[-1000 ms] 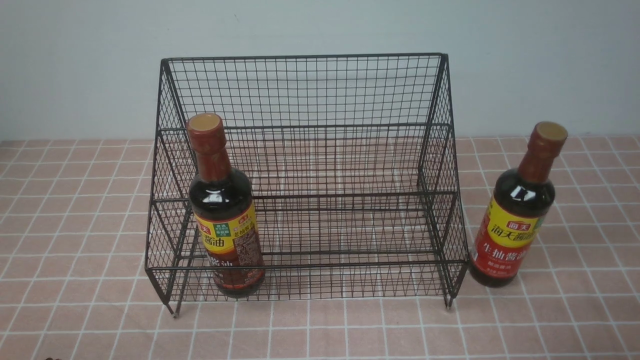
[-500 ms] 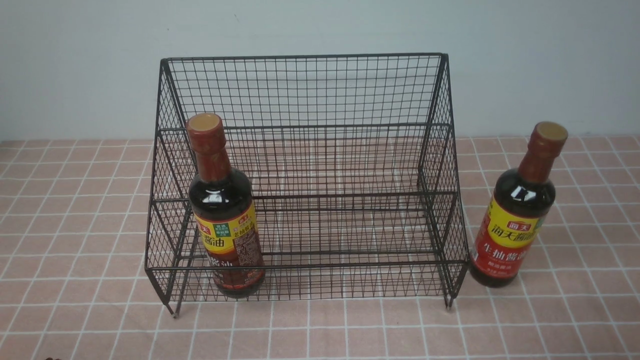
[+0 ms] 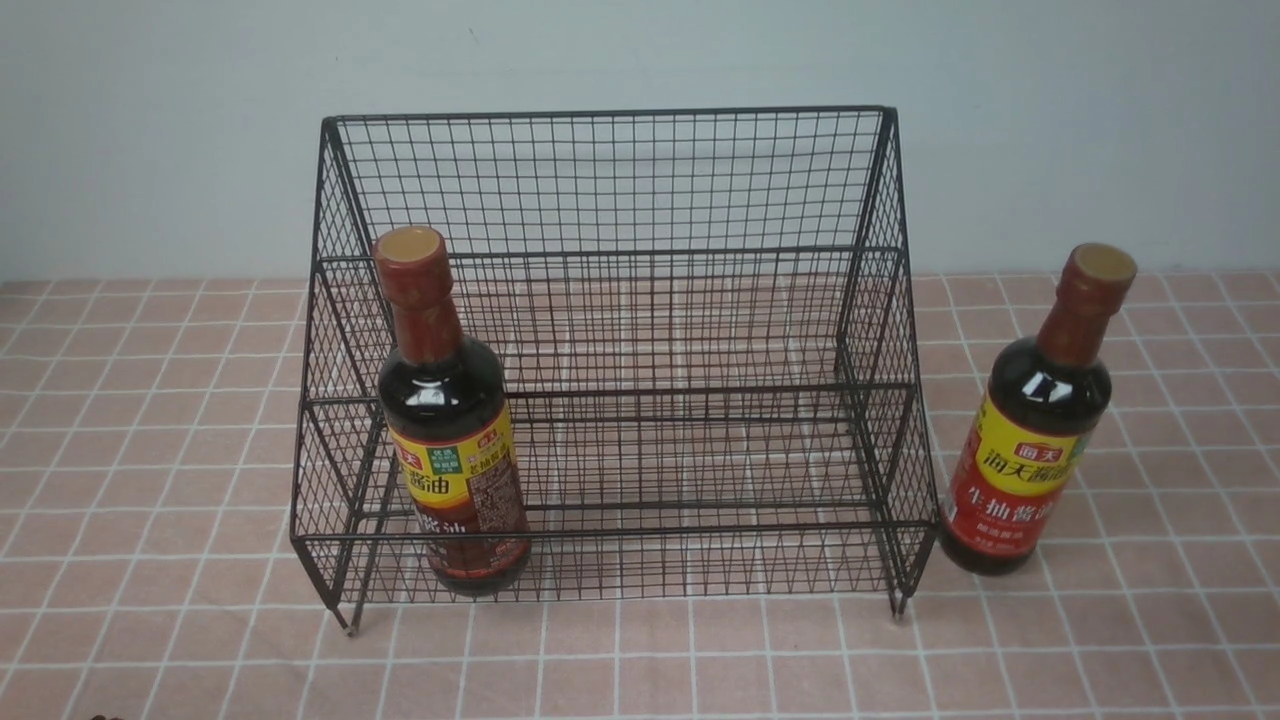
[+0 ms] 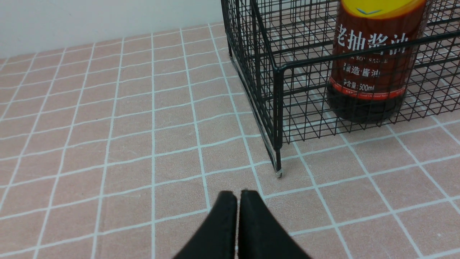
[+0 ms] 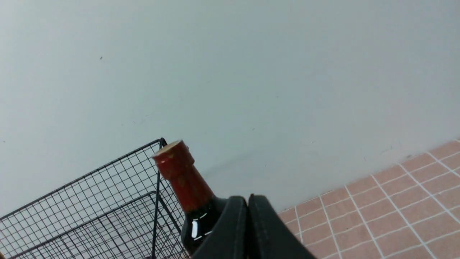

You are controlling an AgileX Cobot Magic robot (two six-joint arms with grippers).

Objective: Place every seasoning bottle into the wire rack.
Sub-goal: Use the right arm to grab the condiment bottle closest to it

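While the brown-banded bottle [image 3: 450, 430] is racked, the red-banded bottle [image 3: 1030, 450] isn't.

You see the left pincer [image 4: 237, 194] with its two black fingers pressed together and holding nothing, low over the pink tiled table [image 4: 107, 144]. Ahead of it stands a corner of the rack [image 4: 276, 108], its foot [image 4: 278, 173] resting on the table near the fingertips but apart from them. Inside the rack, behind the low front mesh, you have a bottle [image 4: 366, 79] standing upright, brown label facing you. A pale wall [image 4: 90, 21] lies beyond the table.
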